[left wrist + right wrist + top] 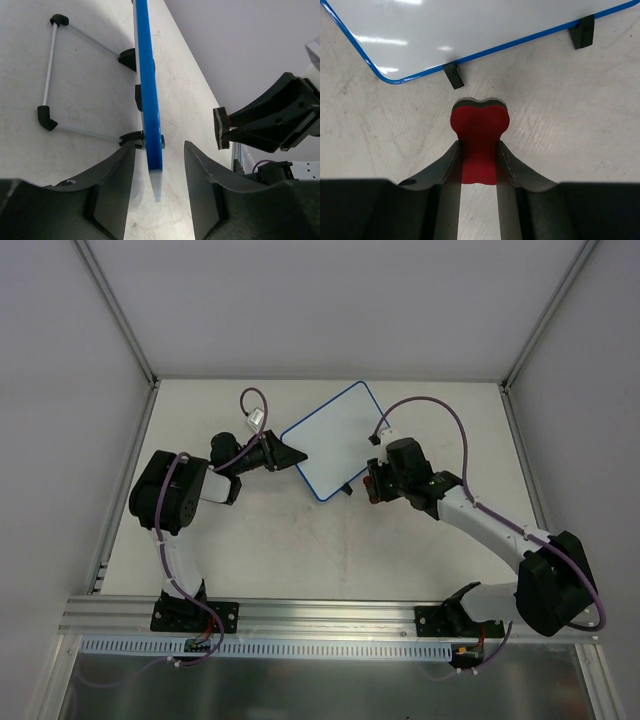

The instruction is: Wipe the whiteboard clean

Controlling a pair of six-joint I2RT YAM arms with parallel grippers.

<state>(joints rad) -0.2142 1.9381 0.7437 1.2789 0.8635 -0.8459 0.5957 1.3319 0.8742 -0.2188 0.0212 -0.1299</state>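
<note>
— Closest to the overhead camera are the arm bases [195, 615]. What is the biggest thing beyond them?

— The pale bench [330, 550]. On it sits the whiteboard [335, 435], turned diagonally, its white face toward that camera and a thin blue rim all round. Take it as the reference for the rest.

— Where are the arms against it?

— The left arm [170, 500] reaches to the whiteboard's left corner. The right arm [490, 525] reaches to its near-right edge, the one that carries the feet.

— Is the left end effector gripping?

— No. The left end effector [296, 456] has its fingers [115, 180] apart, one on each side of the whiteboard's blue rim. The wrist view shows a gap on either side, so nothing is clamped.

— And the right one?

— The right end effector [479, 150] is closed tight on a red eraser [479, 125], bone-shaped, with its rounded end sticking out past the fingertips. It is near the whiteboard's footed edge but apart from it, and bare bench shows between them.

— Anything smaller?

— A thin wire frame [48, 65] with black corner caps lies on the side of the whiteboard away from the right end effector. Two black feet [453, 76] on the whiteboard's edge are held up off the bench by the wire frame. The whiteboard is propped up.
</note>
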